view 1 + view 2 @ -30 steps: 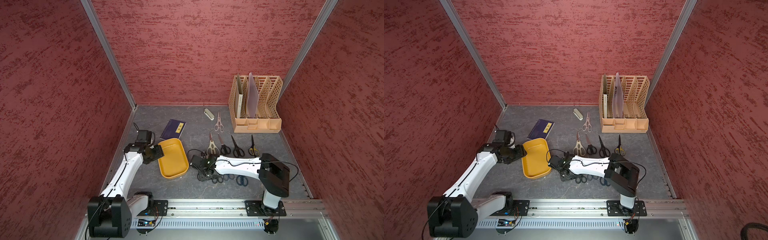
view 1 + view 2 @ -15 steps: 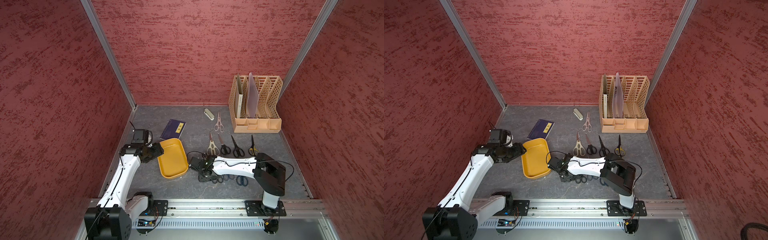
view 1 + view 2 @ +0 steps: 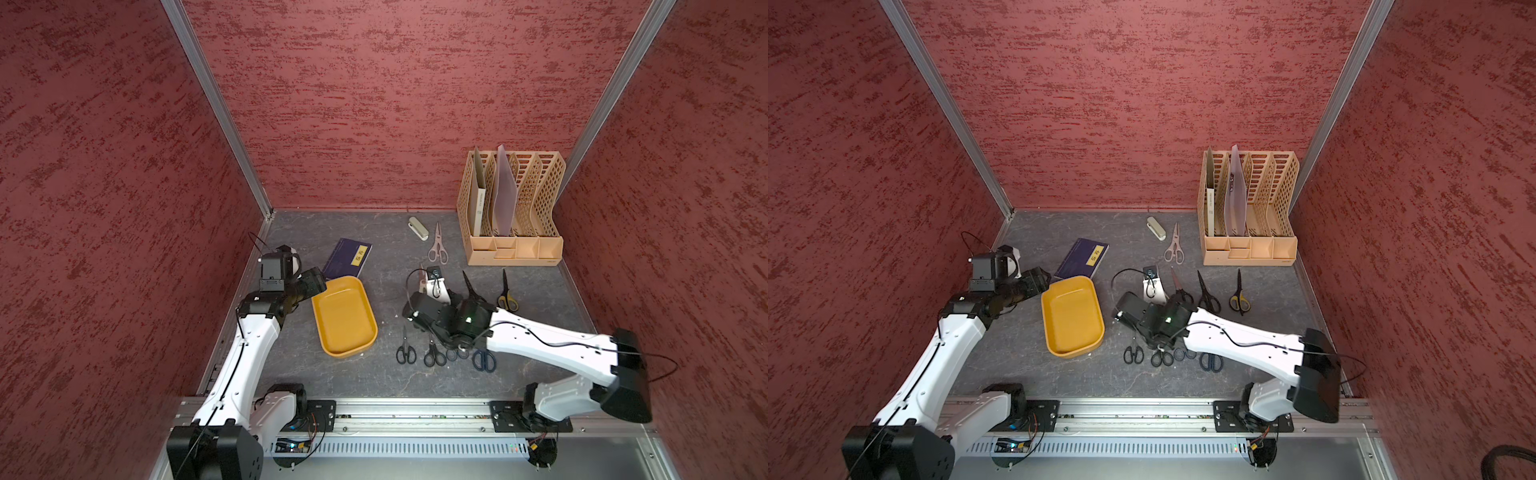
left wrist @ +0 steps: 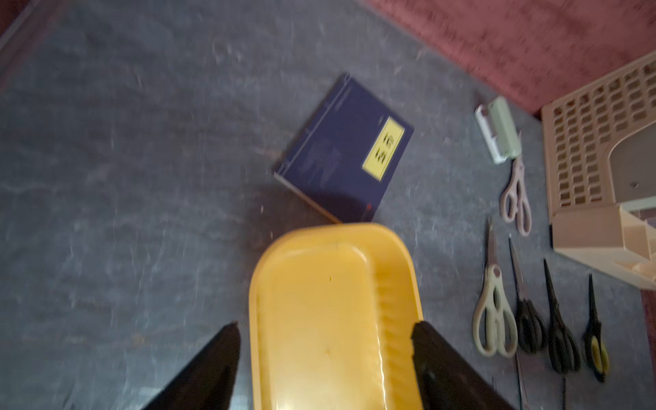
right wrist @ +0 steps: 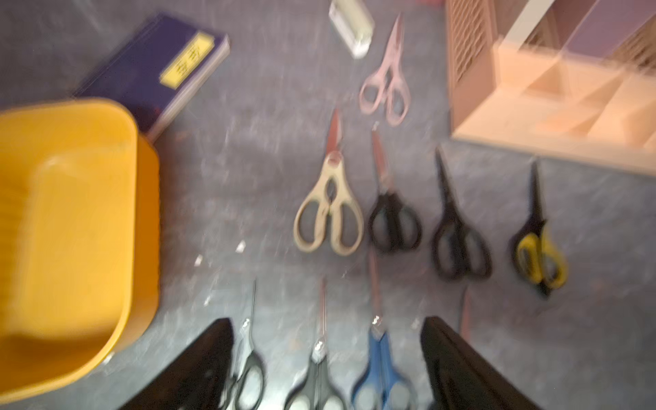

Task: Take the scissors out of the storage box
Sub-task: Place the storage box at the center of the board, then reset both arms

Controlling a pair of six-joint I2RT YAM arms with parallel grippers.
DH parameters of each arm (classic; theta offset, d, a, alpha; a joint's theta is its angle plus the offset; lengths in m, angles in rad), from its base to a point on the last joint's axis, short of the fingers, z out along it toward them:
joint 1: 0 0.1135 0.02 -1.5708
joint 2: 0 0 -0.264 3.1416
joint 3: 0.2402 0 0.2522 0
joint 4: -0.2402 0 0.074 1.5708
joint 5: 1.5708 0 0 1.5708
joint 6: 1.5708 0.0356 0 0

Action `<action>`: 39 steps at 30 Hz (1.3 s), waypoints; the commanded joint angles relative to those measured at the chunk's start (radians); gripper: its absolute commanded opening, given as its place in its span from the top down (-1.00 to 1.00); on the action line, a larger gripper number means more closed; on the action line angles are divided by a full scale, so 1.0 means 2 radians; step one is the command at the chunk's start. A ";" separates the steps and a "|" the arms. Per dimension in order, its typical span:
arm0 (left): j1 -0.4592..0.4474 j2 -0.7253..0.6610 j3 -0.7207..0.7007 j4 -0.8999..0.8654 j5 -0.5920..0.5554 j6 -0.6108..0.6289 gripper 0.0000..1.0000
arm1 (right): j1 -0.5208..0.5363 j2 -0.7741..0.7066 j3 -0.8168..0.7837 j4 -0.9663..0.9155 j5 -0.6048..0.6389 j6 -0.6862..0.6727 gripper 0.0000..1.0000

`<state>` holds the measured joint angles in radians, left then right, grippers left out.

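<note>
Yellow storage box (image 3: 345, 320) sat left of centre; scissors (image 3: 406, 352) lay on the tabletop (image 3: 374, 382) to its right. The left gripper (image 4: 325, 324) and right gripper (image 5: 327, 321) both gaped wide.

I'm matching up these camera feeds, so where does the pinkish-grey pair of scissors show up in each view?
In a top view: pinkish-grey scissors far back on the table, between stapler and file organizer.
In a top view: pinkish-grey scissors in that same gap.
Left wrist: pinkish-grey scissors in view, blade tips at the stapler.
Right wrist: pinkish-grey scissors, blurred, beyond the cream-handled pair.
Shared landmark: the stapler, in all four.
</note>
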<state>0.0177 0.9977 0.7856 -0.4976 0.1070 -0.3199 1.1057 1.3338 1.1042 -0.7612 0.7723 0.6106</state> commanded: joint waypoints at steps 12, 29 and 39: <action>0.009 0.139 -0.135 0.431 -0.090 0.102 -0.99 | -0.413 -0.049 -0.242 0.442 -0.164 -0.278 -0.97; 0.003 0.268 -0.205 0.700 -0.022 0.175 -0.99 | -0.549 0.102 -0.353 0.826 -0.381 -0.304 -0.97; 0.013 0.267 -0.201 0.690 -0.005 0.168 -0.99 | -0.550 0.106 -0.356 0.833 -0.401 -0.314 -0.97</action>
<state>0.0353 1.5352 0.3721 0.8555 0.0750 0.0086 0.0082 1.5513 0.3878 0.8486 0.0048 -0.0082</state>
